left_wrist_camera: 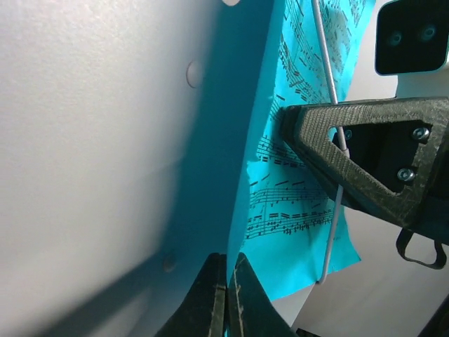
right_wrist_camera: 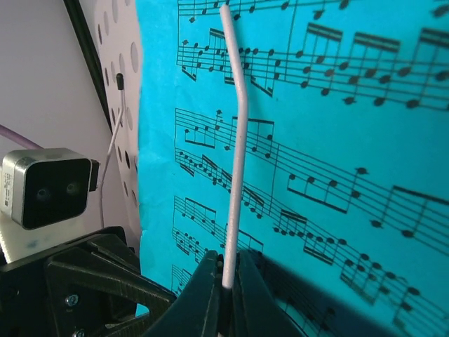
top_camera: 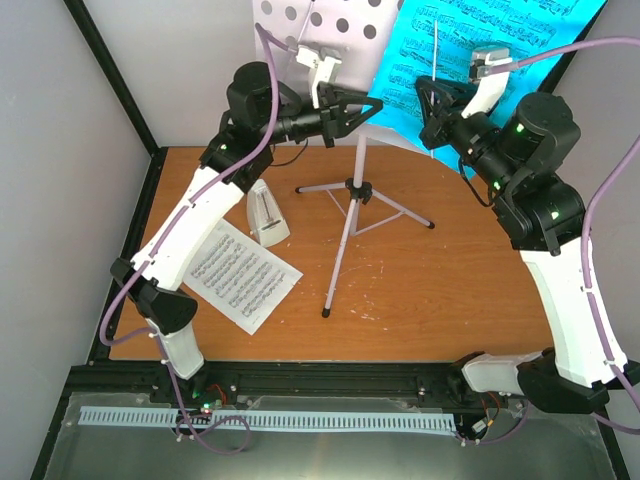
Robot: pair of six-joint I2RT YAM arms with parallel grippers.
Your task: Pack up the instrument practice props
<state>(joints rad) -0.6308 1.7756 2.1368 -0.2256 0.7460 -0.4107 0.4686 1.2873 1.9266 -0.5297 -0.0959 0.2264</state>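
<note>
While the lilac music stand (top_camera: 345,225) stands upright mid-frame, pole running from tripod feet up to its perforated tray (top_camera: 300,20) at the top edge, a blue sheet-music page (top_camera: 480,30) rests there at upper right. The left gripper (left_wrist_camera: 228,298) is pinched shut on the page's left edge; the right gripper (right_wrist_camera: 226,281) clamps the page's thin white retaining wire (right_wrist_camera: 238,126).

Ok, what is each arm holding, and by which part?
Right fingers pinch the music stand's page-holder wire around its middle. Left fingers are shut at the blue page's left edge; whether they grip it is unclear.
</note>
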